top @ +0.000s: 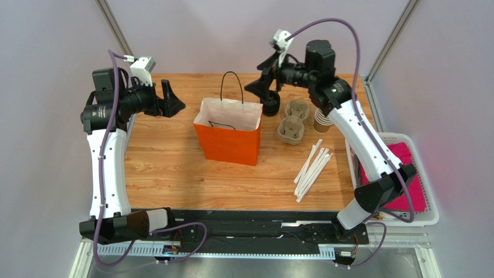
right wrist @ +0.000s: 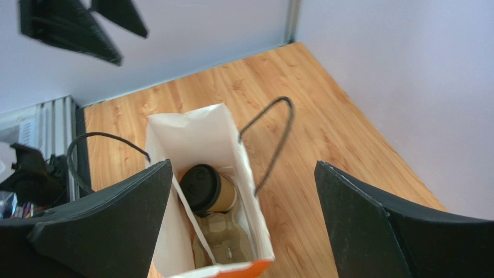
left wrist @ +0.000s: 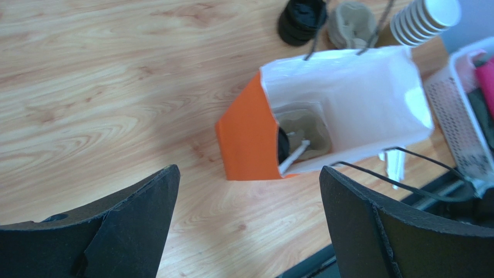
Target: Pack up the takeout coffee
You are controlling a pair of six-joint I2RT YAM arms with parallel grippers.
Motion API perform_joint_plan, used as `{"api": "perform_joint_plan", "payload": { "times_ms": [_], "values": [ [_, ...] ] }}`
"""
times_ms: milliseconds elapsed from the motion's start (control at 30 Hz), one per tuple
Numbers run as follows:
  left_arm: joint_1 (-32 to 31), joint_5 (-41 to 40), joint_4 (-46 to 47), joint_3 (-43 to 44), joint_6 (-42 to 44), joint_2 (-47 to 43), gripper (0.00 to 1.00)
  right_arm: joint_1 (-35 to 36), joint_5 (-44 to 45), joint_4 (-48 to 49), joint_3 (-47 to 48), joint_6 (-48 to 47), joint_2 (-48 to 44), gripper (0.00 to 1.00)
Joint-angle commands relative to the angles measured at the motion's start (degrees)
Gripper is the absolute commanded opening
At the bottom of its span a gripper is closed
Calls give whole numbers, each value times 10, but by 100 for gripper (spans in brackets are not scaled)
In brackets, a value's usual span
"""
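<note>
The right gripper [right wrist: 243, 166] gapes empty (takeout coffee [right wrist: 201, 187] inside bag [right wrist: 191, 124]).

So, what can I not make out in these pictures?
Top view: the orange bag hides its contents behind its near wall.
Left wrist view: the bag's orange side covers the takeout coffee except a black edge.
Right wrist view: the carrier tray hides the coffee's base; the frame edge cuts off the bag's bottom.
Top view: the right arm covers part of the cup stack.
</note>
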Motion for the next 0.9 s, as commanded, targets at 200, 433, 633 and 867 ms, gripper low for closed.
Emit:
{"api": "perform_joint_plan", "payload": {
  "times_ms": [200,433,633,867],
  "values": [
    [-11,42,-108,4,86,-33,99,-116,140,-67,-169,153,-173,100],
    [-61,-66,-118,-135,146,-117,99,-138,177,-96,-326,155,-310,100],
    [-97,-122,-103,-219,161,-154,99,-147,219,-101,-448,149,-418,100],
    [-105,-131,-80,-249,162,-182,99,-162,229,-111,-479,146,-485,100]
  ]
}}
